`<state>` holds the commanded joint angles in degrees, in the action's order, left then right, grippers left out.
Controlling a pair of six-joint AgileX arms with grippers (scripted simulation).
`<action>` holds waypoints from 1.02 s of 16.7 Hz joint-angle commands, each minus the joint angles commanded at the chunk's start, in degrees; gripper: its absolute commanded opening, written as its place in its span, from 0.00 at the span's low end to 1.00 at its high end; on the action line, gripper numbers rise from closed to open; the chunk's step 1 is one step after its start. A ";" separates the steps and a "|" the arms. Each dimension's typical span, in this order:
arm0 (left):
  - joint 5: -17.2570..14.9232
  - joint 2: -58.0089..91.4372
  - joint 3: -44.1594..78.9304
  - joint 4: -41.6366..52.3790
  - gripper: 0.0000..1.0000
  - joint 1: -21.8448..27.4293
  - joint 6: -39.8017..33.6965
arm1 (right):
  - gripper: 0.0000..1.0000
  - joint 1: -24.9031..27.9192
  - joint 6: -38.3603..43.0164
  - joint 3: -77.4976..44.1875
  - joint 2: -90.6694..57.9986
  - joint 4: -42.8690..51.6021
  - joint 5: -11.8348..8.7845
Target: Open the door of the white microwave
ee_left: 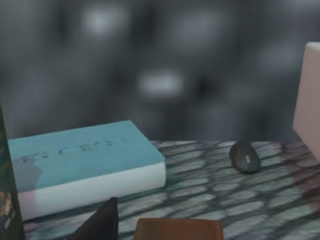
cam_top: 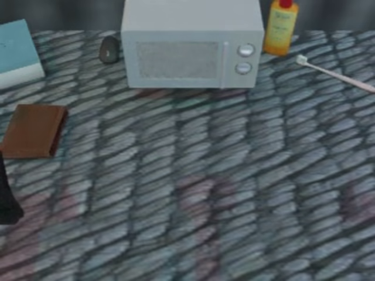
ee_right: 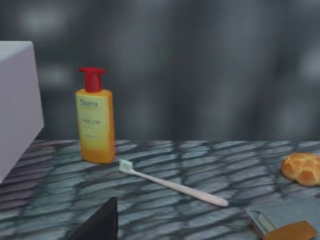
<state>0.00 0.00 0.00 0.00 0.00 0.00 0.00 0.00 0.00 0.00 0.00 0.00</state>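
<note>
Dim, even light; backgrounds blurred; soft shadow beneath the white microwave [cam_top: 192,44].

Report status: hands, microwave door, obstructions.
Left arm parked at table's left edge, right arm out of top view. Door shut on microwave. Nothing in front of it.

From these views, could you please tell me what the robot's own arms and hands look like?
Very little shows. The left arm is a plain black shape at the top view's left edge. Each wrist view shows only a dark pointed tip of the left hand and right hand. No cables or markings visible.
</note>
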 joint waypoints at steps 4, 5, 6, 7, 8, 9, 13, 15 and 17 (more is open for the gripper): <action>0.87 1.75 1.68 0.09 1.00 1.00 -0.48 | 1.00 0.00 0.00 0.00 0.00 0.00 0.00; 1.75 3.55 3.34 0.19 1.00 1.98 -0.95 | 1.00 0.00 0.00 0.00 0.00 0.00 0.00; 2.89 5.96 5.50 0.33 1.00 3.24 -1.57 | 1.00 0.00 0.00 0.00 0.00 0.00 0.00; 4.26 8.98 8.09 0.48 1.00 4.75 -2.31 | 1.00 0.00 0.00 0.00 0.00 0.00 0.00; 5.83 12.61 11.09 0.66 1.00 6.49 -3.18 | 1.00 0.00 0.00 0.00 0.00 0.00 0.00; 7.57 16.84 14.45 0.83 1.00 8.41 -4.15 | 1.00 0.00 0.00 0.00 0.00 0.00 0.00; 15.67 38.63 30.45 1.40 1.00 17.43 -8.94 | 1.00 0.00 0.00 0.00 0.00 0.00 0.00; 20.01 51.30 39.33 1.51 1.00 22.33 -11.69 | 1.00 0.00 0.00 0.00 0.00 0.00 0.00; 24.32 64.24 48.35 1.53 1.00 27.25 -14.52 | 1.00 0.00 0.00 0.00 0.00 0.00 0.00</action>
<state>24.32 64.24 48.35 1.53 27.25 -14.52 0.00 0.00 0.00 0.00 0.00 0.00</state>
